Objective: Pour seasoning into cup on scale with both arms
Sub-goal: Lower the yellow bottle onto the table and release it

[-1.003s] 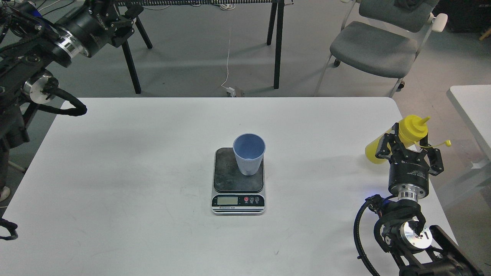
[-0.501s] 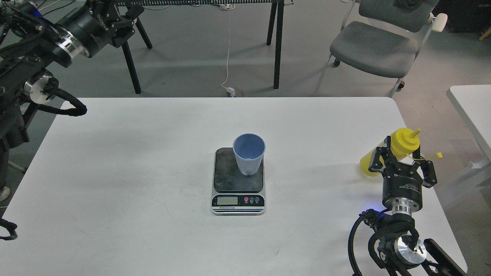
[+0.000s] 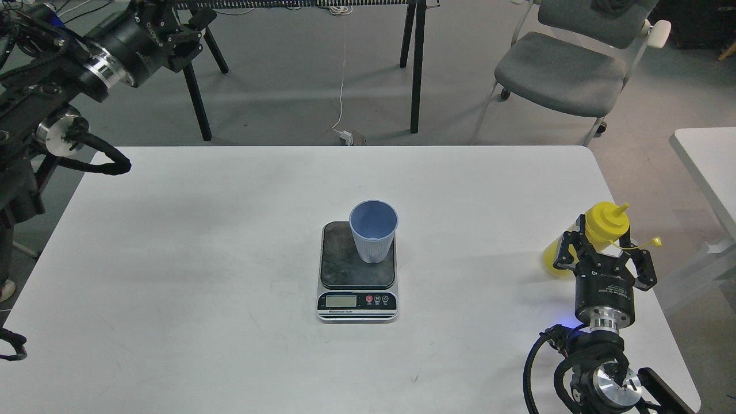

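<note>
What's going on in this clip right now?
The right gripper is closed around a yellow squeeze bottle near the right edge of the white table, well away from the pour spot. A light blue ribbed cup stands upright on the digital kitchen scale at the table's middle. The left gripper is raised off beyond the far left corner, holding nothing. No pouring is underway.

Single head view, angled down over the table [image 3: 230, 230].
</note>
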`<action>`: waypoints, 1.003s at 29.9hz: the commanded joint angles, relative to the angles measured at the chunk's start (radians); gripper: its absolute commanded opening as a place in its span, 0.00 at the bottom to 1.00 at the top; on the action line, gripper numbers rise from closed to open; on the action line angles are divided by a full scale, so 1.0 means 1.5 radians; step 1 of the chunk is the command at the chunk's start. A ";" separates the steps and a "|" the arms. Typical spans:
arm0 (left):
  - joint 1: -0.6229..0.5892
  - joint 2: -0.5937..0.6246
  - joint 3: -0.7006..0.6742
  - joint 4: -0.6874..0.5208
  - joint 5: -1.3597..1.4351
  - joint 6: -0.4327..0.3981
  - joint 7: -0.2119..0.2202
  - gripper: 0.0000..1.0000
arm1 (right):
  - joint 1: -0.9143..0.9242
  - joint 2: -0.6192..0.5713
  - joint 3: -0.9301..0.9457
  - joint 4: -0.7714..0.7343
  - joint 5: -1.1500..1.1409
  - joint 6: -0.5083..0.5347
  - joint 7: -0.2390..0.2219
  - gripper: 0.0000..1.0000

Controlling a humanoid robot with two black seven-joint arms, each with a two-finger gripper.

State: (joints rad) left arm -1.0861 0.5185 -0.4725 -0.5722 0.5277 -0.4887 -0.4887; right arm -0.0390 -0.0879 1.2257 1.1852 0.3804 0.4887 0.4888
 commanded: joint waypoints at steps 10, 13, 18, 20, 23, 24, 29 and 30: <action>0.011 -0.003 0.000 0.000 0.000 0.000 0.000 0.87 | -0.008 0.001 0.000 -0.009 -0.010 0.000 0.000 0.42; 0.011 -0.003 0.000 0.000 0.000 0.000 0.000 0.87 | -0.008 0.001 0.000 -0.009 -0.010 0.000 0.000 0.42; 0.011 -0.004 0.000 0.000 0.000 0.000 0.000 0.87 | -0.008 0.001 0.000 -0.008 -0.010 0.000 0.000 0.52; 0.011 -0.004 0.000 0.000 0.000 0.000 0.000 0.87 | -0.007 0.001 -0.002 -0.010 -0.010 0.000 0.000 0.66; 0.011 -0.004 0.000 0.000 0.000 0.000 0.000 0.87 | -0.007 -0.001 -0.012 -0.010 -0.011 0.000 0.000 0.87; 0.011 -0.004 0.000 0.000 0.000 0.000 0.000 0.87 | -0.006 -0.001 -0.015 -0.010 -0.011 0.000 0.000 0.88; 0.011 -0.004 0.000 0.000 0.000 0.000 0.000 0.87 | -0.005 -0.003 -0.026 -0.010 -0.011 0.000 0.000 0.99; 0.011 -0.004 -0.001 0.000 0.000 0.000 0.000 0.87 | -0.004 -0.004 -0.031 -0.010 -0.011 0.000 0.000 0.99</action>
State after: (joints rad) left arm -1.0692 0.5123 -0.4724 -0.5722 0.5278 -0.4887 -0.4887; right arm -0.0472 -0.0907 1.1939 1.1705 0.3632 0.4887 0.4887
